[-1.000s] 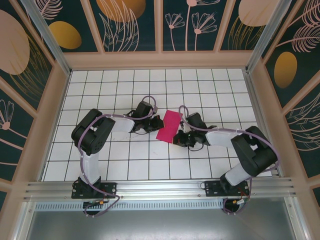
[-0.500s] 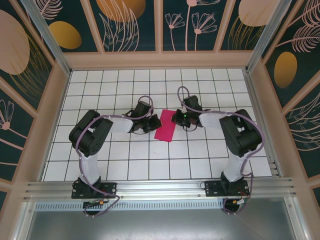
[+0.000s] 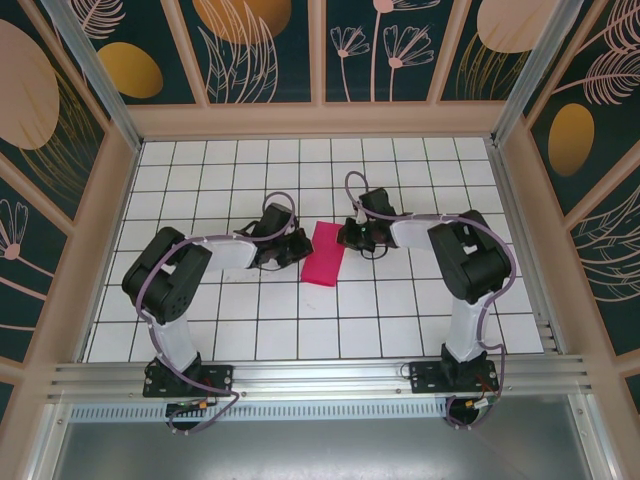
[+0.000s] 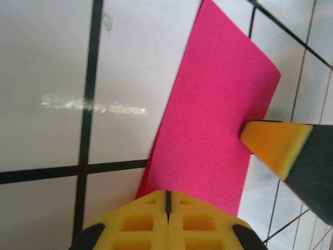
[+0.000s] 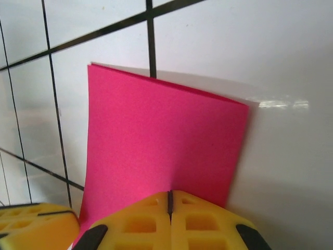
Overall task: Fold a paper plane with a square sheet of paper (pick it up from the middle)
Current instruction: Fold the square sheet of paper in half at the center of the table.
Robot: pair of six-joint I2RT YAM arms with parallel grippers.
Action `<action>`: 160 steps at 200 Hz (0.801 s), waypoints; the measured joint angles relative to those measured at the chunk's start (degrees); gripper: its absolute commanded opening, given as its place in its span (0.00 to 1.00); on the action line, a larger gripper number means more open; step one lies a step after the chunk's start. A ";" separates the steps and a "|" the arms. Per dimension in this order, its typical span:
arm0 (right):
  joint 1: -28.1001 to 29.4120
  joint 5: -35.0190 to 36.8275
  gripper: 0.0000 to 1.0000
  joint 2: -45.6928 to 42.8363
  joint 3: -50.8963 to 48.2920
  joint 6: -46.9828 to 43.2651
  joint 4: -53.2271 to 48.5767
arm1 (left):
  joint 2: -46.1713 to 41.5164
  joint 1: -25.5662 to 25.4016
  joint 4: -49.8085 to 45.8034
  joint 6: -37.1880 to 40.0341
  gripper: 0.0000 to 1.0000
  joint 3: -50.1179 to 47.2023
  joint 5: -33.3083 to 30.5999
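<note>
Pink paper sheet (image 3: 325, 254) half-folded, flat; nose/wing folds rem. Left gripper (image 3: 296, 246), right gripper (image 3: 350, 237): fully closed, empty, at its edges.

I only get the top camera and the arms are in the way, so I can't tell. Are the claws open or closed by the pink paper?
Observer: The left wrist camera shows the left claw shut, yellow tips together at the pink paper's edge.
Operator: And the other one?
Observer: The right claw is shut too, tips together at the paper's edge.
Operator: Is the paper one layer?
Observer: No, the right wrist camera shows two layers along its far edge; it is folded.
</note>
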 measured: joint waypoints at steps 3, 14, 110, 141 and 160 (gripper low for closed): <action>0.02 0.55 0.00 -0.22 -0.22 0.42 0.00 | 0.00 0.00 0.00 0.02 0.05 0.17 0.00; 0.22 2.23 0.00 -1.33 -1.38 2.10 -0.04 | -0.07 -0.02 0.02 0.46 0.06 0.83 0.07; 2.91 14.93 0.00 -11.26 -12.20 25.90 0.66 | -7.76 -9.18 5.11 -1.99 0.05 -1.88 1.44; 2.91 14.14 0.00 -11.76 -14.38 27.32 4.35 | -4.07 -13.11 6.91 -4.57 0.00 -1.88 1.29; 2.91 12.72 0.00 -12.13 -15.89 26.91 6.78 | -1.01 -13.38 7.28 -5.81 0.00 -1.97 0.55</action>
